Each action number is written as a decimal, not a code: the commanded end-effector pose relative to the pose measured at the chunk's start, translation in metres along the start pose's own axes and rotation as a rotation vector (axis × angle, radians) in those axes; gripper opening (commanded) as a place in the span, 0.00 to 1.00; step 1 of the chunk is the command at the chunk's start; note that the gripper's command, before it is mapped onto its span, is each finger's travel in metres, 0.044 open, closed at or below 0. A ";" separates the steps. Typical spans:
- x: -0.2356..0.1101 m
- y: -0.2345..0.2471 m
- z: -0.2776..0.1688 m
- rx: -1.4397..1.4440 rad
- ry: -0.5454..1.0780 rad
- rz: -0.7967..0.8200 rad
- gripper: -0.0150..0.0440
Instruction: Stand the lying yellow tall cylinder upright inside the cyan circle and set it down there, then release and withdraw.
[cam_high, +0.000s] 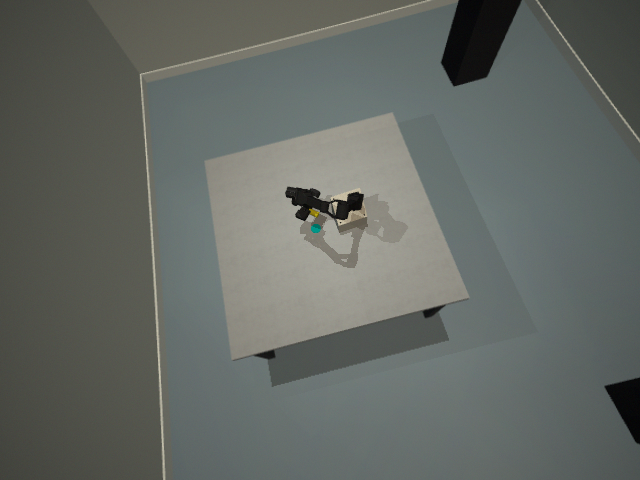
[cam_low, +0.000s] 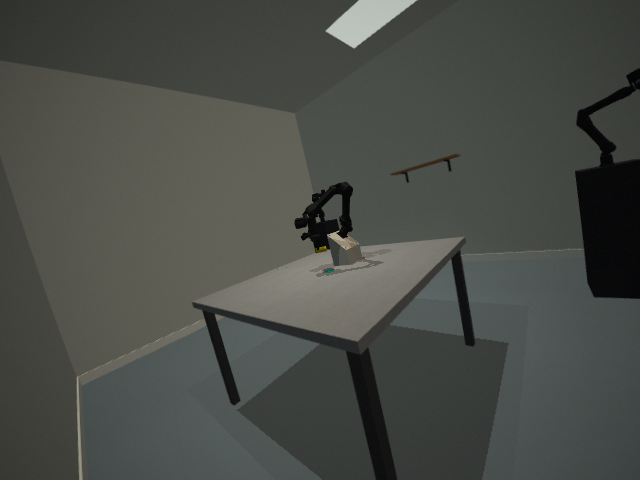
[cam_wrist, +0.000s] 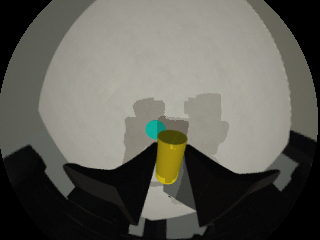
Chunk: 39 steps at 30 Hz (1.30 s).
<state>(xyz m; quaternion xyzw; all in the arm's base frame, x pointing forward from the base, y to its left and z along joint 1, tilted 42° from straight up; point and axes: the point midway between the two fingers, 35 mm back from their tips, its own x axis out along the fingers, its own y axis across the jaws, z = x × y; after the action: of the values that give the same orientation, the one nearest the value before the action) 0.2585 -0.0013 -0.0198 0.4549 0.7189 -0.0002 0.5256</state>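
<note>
Wrist view shows the gripper (cam_wrist: 170, 175) clenched on the yellow tall cylinder (cam_wrist: 170, 156), held above the table (cam_wrist: 167, 47); the cyan circle (cam_wrist: 154, 128) sits at 11 o'clock from its far end, partly hidden. No writing is legible anywhere, and the fingers' outer parts are cut off.

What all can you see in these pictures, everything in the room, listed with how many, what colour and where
Tall yellow cylinder: one, yellow, held between the gripper's fingers above the table, next to the circle.
Cyan circle: one, cyan, flat on the table near the arm's base.
Square grey table: one, grey top, dark legs, mid-room.
Wooden wall shelf: one, brown, on the far wall.
Black pillar: one, by the far wall.
Black box: one, right edge, a second black arm on top.
Beige base block: one, on the table under the arm.
Robot arm: one, black.
Gripper: one, black, shut on the cylinder.
</note>
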 end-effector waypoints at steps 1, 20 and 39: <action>0.000 0.002 -0.005 0.077 0.005 0.003 0.43; 0.000 0.017 -0.022 0.471 0.012 0.005 0.43; -0.001 0.030 -0.039 0.851 0.022 0.003 0.43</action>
<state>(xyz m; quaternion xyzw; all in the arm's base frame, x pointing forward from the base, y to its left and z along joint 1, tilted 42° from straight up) 0.2505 0.0321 0.0110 0.6253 0.6648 -0.2772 0.3003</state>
